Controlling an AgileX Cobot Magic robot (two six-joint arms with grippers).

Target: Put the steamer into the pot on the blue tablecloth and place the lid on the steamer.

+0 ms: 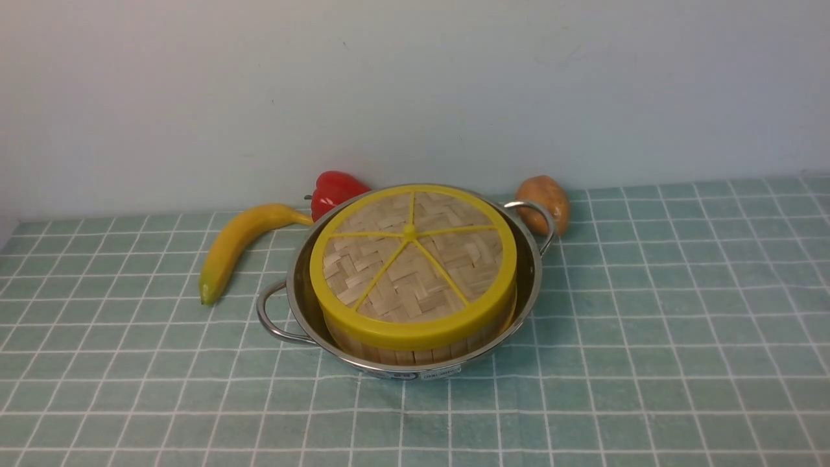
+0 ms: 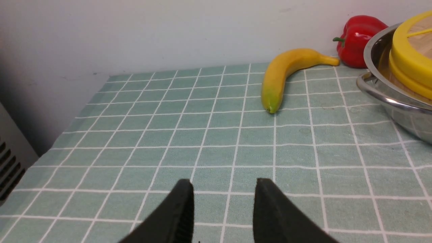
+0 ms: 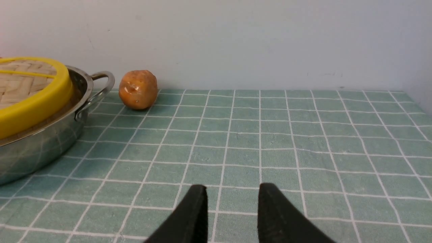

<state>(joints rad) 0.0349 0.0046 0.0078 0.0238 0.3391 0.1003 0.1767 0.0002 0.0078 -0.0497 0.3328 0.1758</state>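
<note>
The steel pot (image 1: 295, 305) stands mid-table on the blue tablecloth (image 1: 648, 337). Inside it sits the bamboo steamer (image 1: 415, 353), and the woven lid (image 1: 412, 259) with its yellow rim lies on top, covering what is inside. Neither arm shows in the front view. In the left wrist view my left gripper (image 2: 224, 184) hangs open over bare cloth, with nothing between its fingers, and the pot (image 2: 405, 114) sits well off to one side. My right gripper (image 3: 232, 187) is likewise open and empty above the cloth, away from the pot (image 3: 44, 145) and lid (image 3: 33, 104).
A yellow banana (image 1: 237, 243) lies left of the pot and a red pepper (image 1: 334, 190) behind it by the wall. A brown potato (image 1: 545, 201) rests behind the pot's right handle (image 1: 538, 217). A pale wall closes off the back.
</note>
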